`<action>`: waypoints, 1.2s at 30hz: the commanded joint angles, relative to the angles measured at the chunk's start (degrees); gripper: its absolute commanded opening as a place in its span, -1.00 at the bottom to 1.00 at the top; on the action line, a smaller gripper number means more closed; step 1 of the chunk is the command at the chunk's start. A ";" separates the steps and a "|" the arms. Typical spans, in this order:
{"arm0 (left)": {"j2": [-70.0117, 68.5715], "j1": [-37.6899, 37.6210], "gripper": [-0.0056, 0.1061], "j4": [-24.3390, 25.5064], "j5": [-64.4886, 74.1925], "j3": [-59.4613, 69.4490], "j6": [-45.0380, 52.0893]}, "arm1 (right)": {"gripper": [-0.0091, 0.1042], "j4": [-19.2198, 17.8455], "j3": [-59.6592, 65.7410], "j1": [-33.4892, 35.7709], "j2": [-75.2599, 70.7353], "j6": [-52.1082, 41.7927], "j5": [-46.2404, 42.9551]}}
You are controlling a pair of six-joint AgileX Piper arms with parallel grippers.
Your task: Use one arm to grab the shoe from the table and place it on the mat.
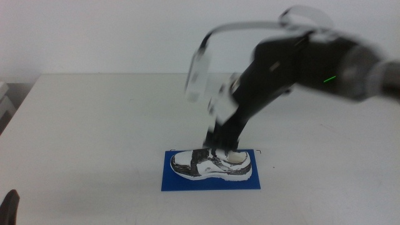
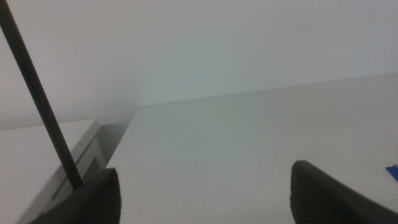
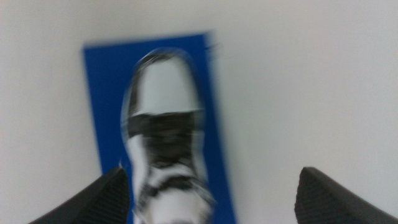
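Note:
The white sneaker with dark patches [image 1: 212, 164] lies on the blue mat [image 1: 172, 182] at the table's front middle, toe to the left. The black right arm [image 1: 281, 69] reaches in from the right, blurred. Its gripper [image 1: 220, 142] hangs well above the middle of the shoe. In the right wrist view the right gripper [image 3: 211, 199] is open, its jaws wide apart on either side of the shoe [image 3: 165, 124] and clear of it, with the mat [image 3: 106, 93] beneath. The left gripper [image 1: 10, 206] waits at the front left corner, open and empty [image 2: 205, 193].
The white table [image 1: 94, 125] stretches bare around the mat. A grey-white box [image 2: 56, 162] stands beyond the table's left edge. A corner of the mat [image 2: 393, 173] shows in the left wrist view. A loose cable arcs above the right arm [image 1: 250, 28].

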 commanded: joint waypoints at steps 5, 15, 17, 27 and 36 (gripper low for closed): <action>-0.38 -0.22 0.78 -0.49 -4.66 0.29 -0.32 | 0.44 -5.73 5.67 -6.14 -18.13 21.73 -7.19; -0.38 -0.22 0.78 -0.49 -4.66 0.29 -0.32 | 0.44 -6.96 33.89 -18.20 -45.86 36.32 -24.79; -0.38 -0.22 0.78 -0.49 -4.66 0.29 -0.32 | 0.44 -7.85 38.65 -19.51 -52.08 36.39 -26.12; -0.38 -0.22 0.78 -0.49 -4.66 0.29 -0.32 | 0.44 -15.60 61.08 -22.79 -76.15 53.15 -37.02; -0.38 -0.22 0.78 -0.49 -4.66 0.29 -0.32 | 0.44 -17.91 73.19 -23.54 -87.46 59.42 -41.80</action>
